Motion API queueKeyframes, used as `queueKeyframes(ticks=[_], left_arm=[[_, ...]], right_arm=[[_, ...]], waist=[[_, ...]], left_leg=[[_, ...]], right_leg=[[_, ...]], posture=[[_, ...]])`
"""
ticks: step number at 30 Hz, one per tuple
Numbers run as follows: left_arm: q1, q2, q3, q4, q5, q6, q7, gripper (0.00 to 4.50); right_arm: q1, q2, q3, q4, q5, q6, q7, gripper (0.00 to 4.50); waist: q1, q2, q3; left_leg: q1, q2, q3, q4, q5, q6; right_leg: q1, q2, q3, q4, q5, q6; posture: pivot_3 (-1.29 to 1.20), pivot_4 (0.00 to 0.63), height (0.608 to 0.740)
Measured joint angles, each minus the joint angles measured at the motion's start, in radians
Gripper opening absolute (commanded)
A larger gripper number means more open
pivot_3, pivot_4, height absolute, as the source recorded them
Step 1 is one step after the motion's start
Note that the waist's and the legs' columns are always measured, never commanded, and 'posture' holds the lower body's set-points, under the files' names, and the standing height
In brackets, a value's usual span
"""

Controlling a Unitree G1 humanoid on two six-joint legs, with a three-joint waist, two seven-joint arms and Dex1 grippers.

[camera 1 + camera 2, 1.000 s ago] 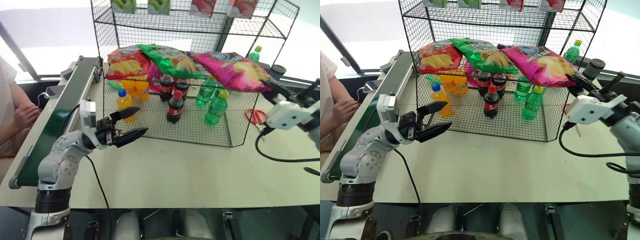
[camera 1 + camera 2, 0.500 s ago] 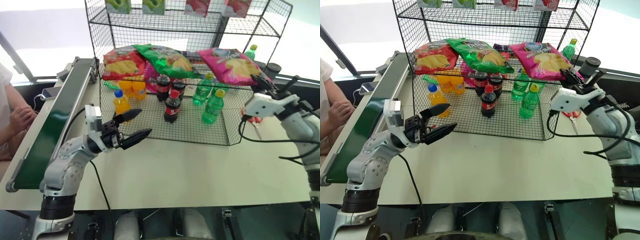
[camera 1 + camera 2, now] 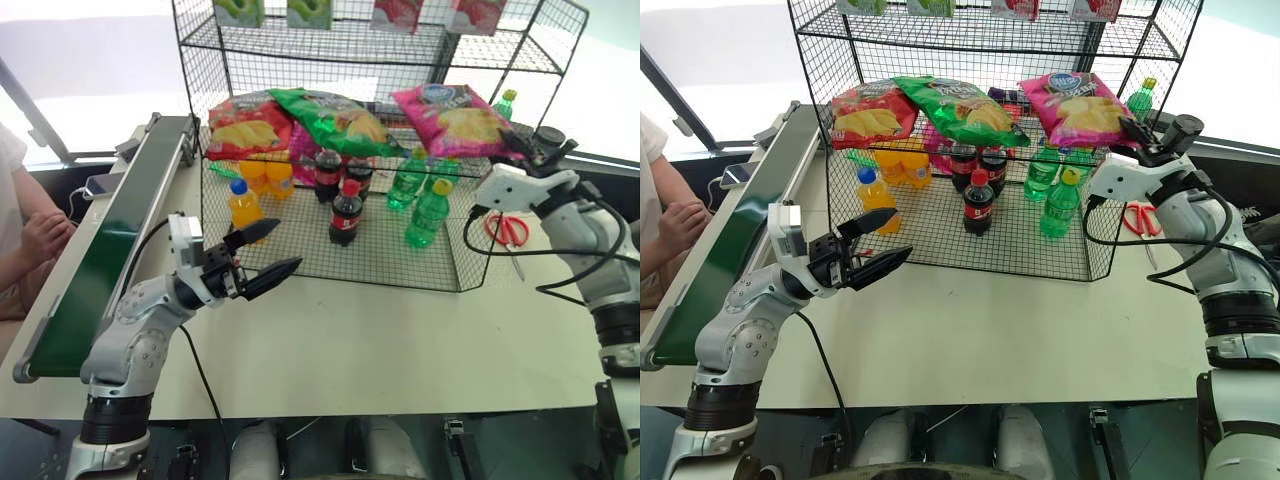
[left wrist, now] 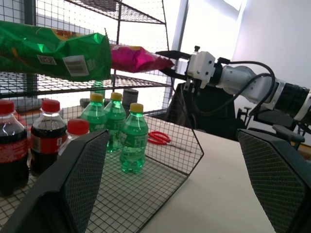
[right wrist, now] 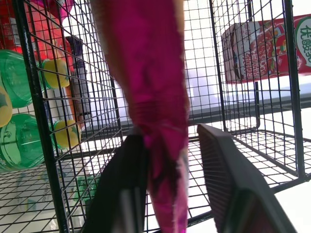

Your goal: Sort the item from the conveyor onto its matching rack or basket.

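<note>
Letting go now, we see our right gripper point(image 5: 167, 194) with jaws parted around the pink chip bag's point(image 3: 1077, 103) trailing edge, one finger touching it, the bag lying on the rack's point(image 3: 330, 158) middle shelf; it may drag out on retreat. Our left gripper point(image 3: 270, 249) hangs wide open, empty, over the pale table point(image 3: 400, 340) beside the conveyor point(image 3: 110, 240) by bright windows.
</note>
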Motion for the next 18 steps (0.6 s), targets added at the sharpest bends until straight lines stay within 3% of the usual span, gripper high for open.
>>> queueKeyframes(ticks=[3, 10, 18], left_arm=[[0.004, 0.0, 0.0, 0.0, 0.002, -0.004, 0.0, 4.5], [0.018, -0.013, -0.012, 0.004, 0.026, -0.029, 0.008, 4.5], [0.011, -0.023, -0.036, 0.028, 0.046, -0.054, 0.009, 4.5]], right_arm=[[0.004, -0.003, -0.001, -0.016, 0.074, -0.006, 0.065, 4.39], [0.07, -0.03, -0.063, -0.145, 0.404, 0.077, 0.367, 4.39], [0.131, -0.025, -0.103, -0.26, 0.62, 0.191, 0.556, 4.39]], waist=[[0.0, 0.0, 0.0], [0.004, 0.0, 0.0], [0.002, 0.0, 0.0]], left_leg=[[0.0, 0.0, 0.0, 0.0, 0.0, 0.0], [0.0, 0.0, -0.001, 0.0, 0.0, 0.0], [0.0, 0.001, -0.001, 0.0, -0.001, 0.001]], right_leg=[[0.0, 0.0, 0.0, 0.0, 0.0, 0.0], [0.001, 0.0, 0.0, 0.0, 0.0, 0.0], [0.001, 0.0, -0.001, 0.0, 0.0, 0.0]], posture=[[0.0, 0.15, 0.726], [0.0, 0.15, 0.726], [0.0, 0.15, 0.726]])
